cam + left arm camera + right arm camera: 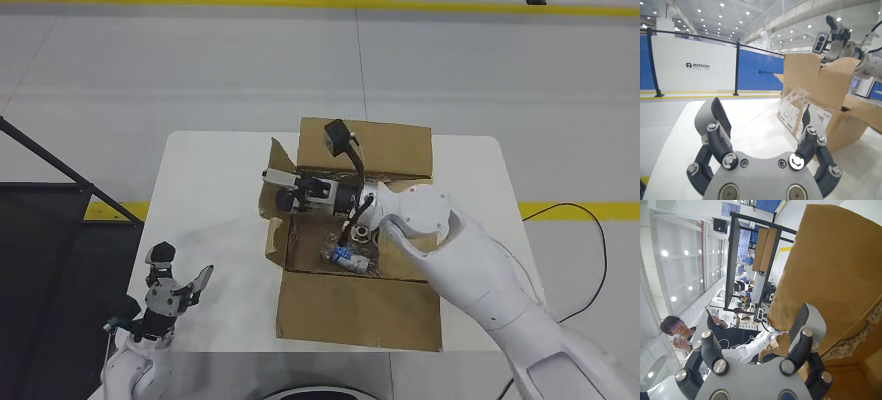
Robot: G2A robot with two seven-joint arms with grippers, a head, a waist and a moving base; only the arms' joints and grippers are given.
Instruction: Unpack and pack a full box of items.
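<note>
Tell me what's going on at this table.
The robot is working on an open cardboard box on the white table. Its right gripper is up at a raised side flap, jaws open and not clamped on the flap's torn edge. The left gripper hovers over the table apart from the box, jaws open and empty. Small items lie inside the box.

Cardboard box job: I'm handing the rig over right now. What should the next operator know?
Left gripper: open, empty, over the near corner of the table, apart from the cardboard box.
Right gripper: open, at the torn edge of a side flap, not clamped.
Done: box open, flaps spread except the raised left one.
To do: small packets lie inside; unpack them, then repack.
</note>
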